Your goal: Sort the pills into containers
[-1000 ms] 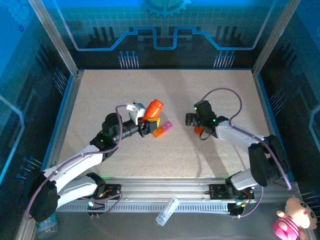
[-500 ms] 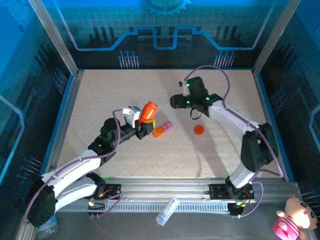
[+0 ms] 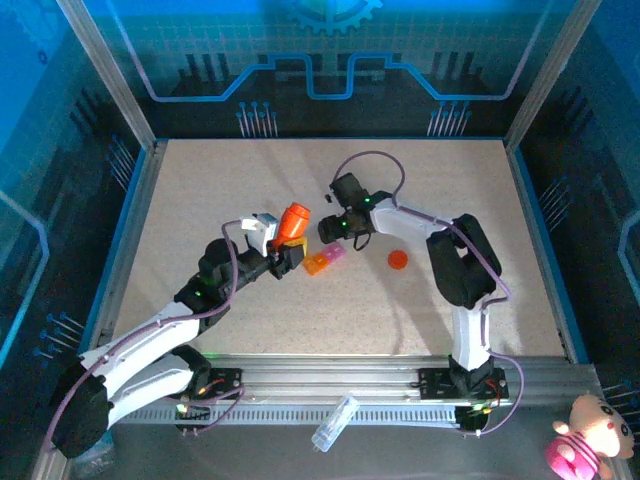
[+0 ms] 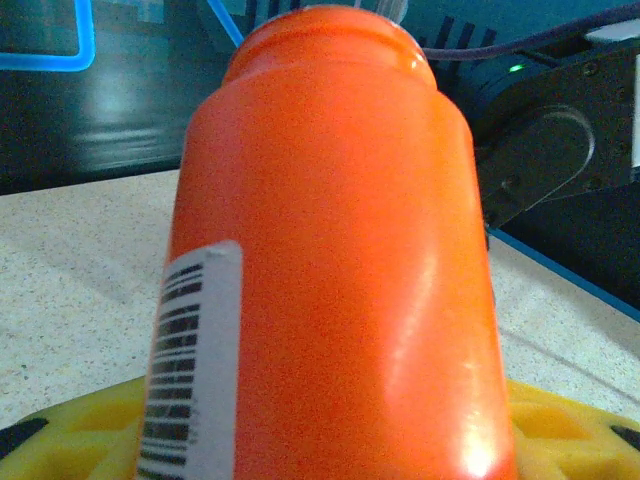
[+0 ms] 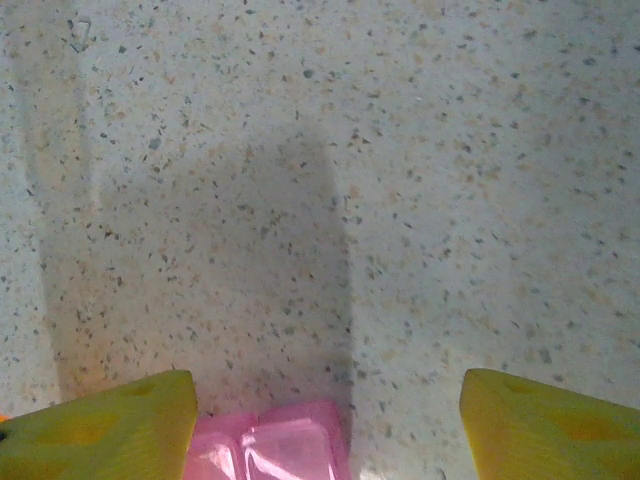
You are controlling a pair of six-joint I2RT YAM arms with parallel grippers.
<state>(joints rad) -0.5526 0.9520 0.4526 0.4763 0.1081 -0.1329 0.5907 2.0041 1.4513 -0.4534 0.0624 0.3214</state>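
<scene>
- Vs 1 s ago: swung R jaws off orange cap (image 3: 398,259), now lying alone on table (image 3: 200,180). Still moving further left, just beside bottle (image 3: 294,220), over pink end of containers (image 3: 323,261).
- R jaws: part open, gripping nothing.
- L jaws: still clamped on tilted bottle, held up just left of containers, shifted slightly left since then.
- Top cam: containers flat on table, orange + pink cells, between both jaws.
- R wrist cam: yellow fingertips (image 5: 100,425) apart, pink cells (image 5: 270,448) low between them.
- L wrist cam: barcode label (image 4: 190,370) on bottle, yellow pads (image 4: 70,435) either side.
</scene>
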